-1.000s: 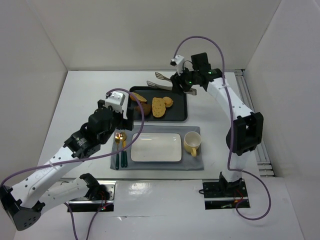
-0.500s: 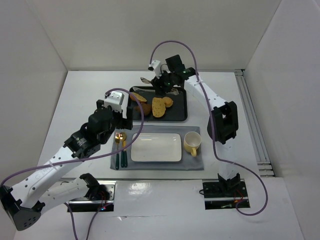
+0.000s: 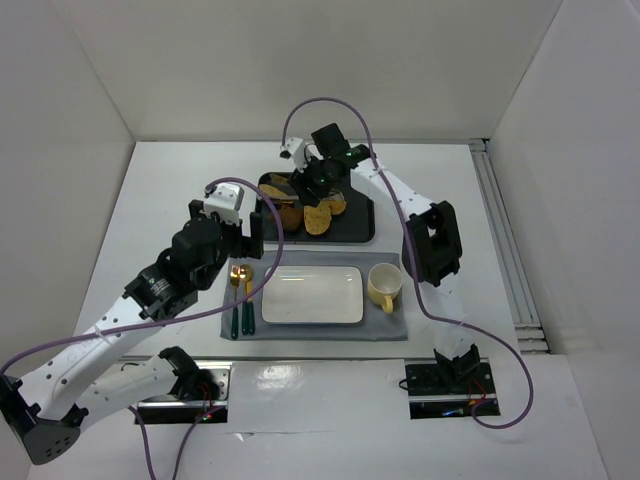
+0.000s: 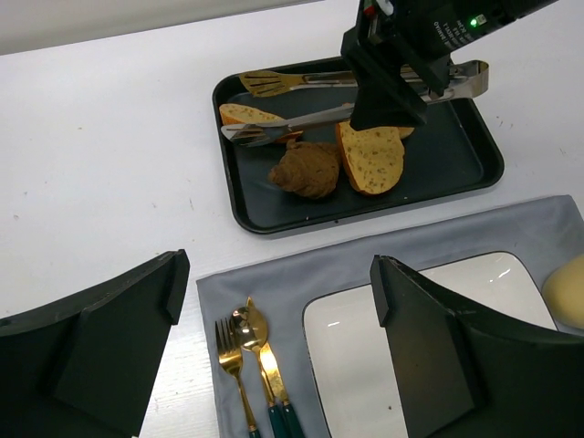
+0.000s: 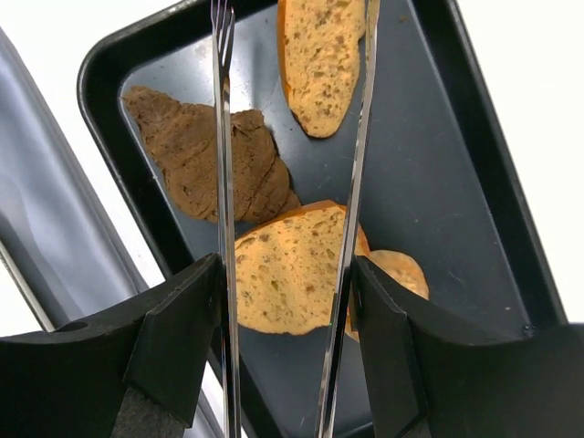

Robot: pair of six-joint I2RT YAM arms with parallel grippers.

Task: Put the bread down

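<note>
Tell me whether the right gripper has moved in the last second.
Yes. The right gripper, holding tongs, swung left from the black tray's far right corner to over its middle.

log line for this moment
right gripper: holds metal tongs | tongs: open above small oval bread slice, black tray | left gripper: open

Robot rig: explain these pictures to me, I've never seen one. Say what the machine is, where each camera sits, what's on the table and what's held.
A left arm and a right arm are bolted at the near edge of a table. One picture looks down from above; the other two come from a camera on each wrist. On a black tray lie the small bread slice, a larger slice, a brown pastry and a bun. Nearer, a grey mat carries a white plate, yellow cup, fork and spoon. The right arm's fingers clamp metal tongs, blades apart, gripping no bread. The left arm's fingers are open and empty.
</note>
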